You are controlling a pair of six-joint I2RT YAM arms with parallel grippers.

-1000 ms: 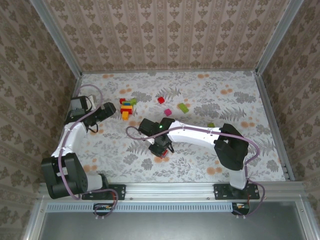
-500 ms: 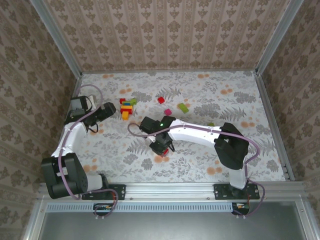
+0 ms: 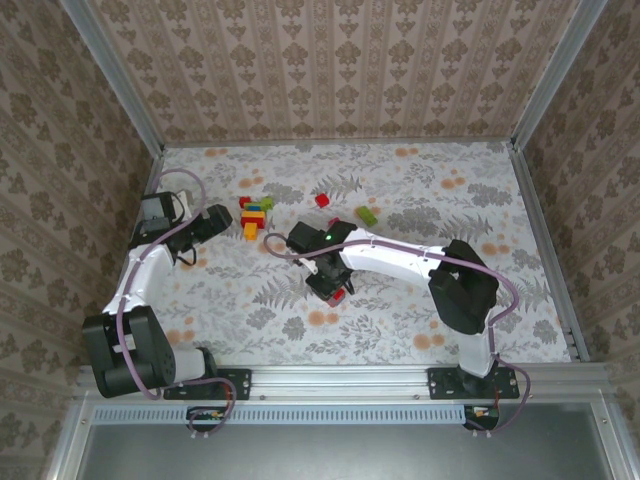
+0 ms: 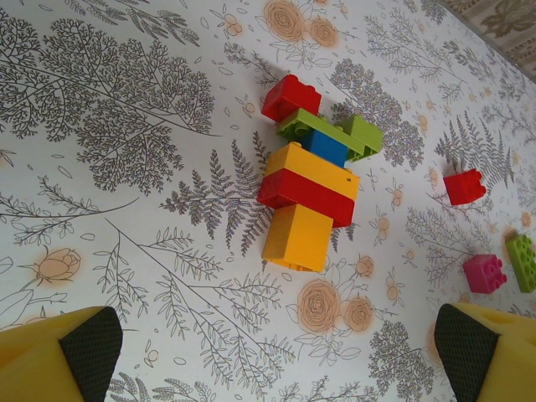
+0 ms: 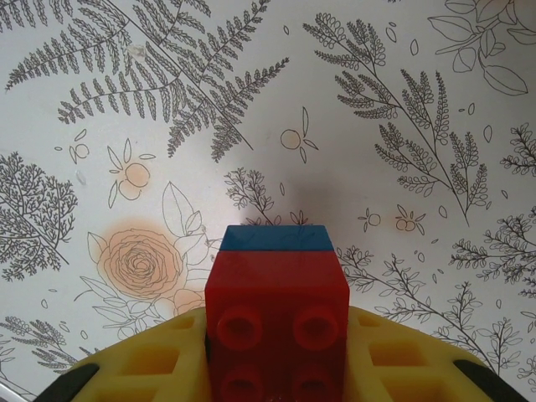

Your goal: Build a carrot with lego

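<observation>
Clamping the red brick (image 5: 276, 322), a blue brick (image 5: 276, 239) joined to it, your right hand (image 3: 327, 287) hung over the bench (image 3: 440, 180). Your left hand (image 4: 280, 347), fingers apart, hovered to the left of the half-built stack (image 4: 310, 188), at ten o'clock from the right. Pressing down off-centre could topple that loose stack, I judged.

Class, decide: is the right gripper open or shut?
The right gripper is shut on the red brick: the wrist view shows yellow fingers hugging both its sides.
</observation>
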